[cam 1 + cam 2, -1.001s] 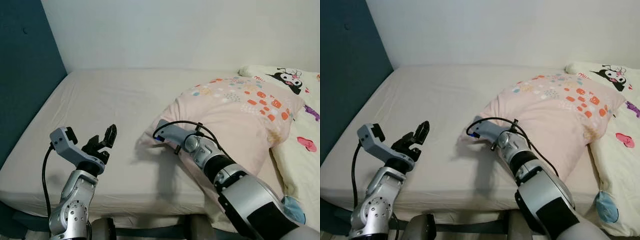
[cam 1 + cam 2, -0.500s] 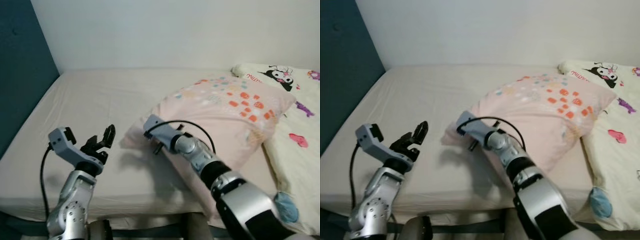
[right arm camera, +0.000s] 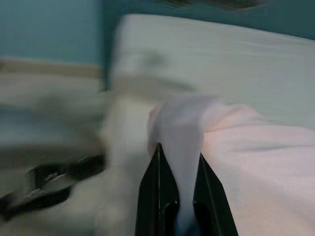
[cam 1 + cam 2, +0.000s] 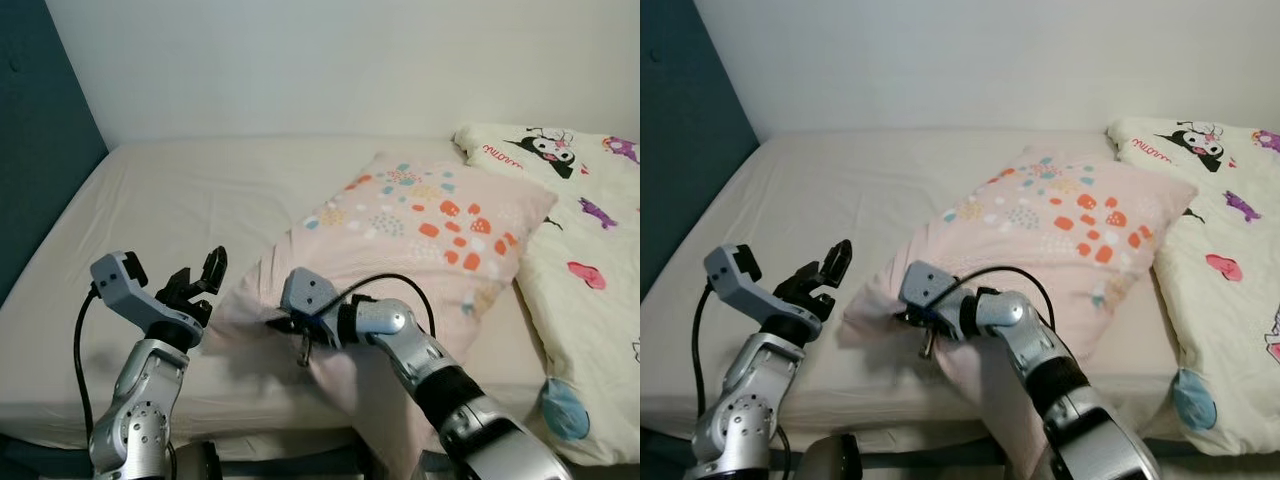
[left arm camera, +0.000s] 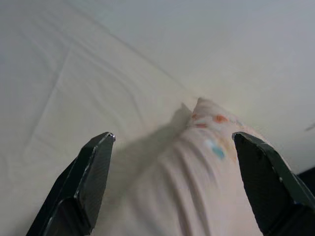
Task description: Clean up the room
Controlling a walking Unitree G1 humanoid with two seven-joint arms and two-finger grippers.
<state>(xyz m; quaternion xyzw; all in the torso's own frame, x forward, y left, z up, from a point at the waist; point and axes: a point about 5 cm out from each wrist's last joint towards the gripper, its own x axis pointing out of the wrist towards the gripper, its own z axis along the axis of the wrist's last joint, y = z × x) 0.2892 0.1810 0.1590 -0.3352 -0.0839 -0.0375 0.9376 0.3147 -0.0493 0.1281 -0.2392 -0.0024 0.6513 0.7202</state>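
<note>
Pinching one pale pink pillow with coloured spots (image 4: 420, 225) at its near corner, right gripper (image 3: 177, 196) fingers clamped on the fabric, pillow on beige-sheeted bed (image 4: 200, 190), left gripper (image 5: 177, 187) fingers spread wide beside it, one cream cartoon-print quilt (image 4: 590, 230) alongside.

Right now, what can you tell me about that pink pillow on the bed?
The pink pillow is soft cloth, pale pink with orange, teal and grey spots. It lies on the beige bed sheet, its far edge against a cartoon-print quilt. The right hand pinches its near corner, bunching the fabric; the open left hand hovers beside it.
</note>
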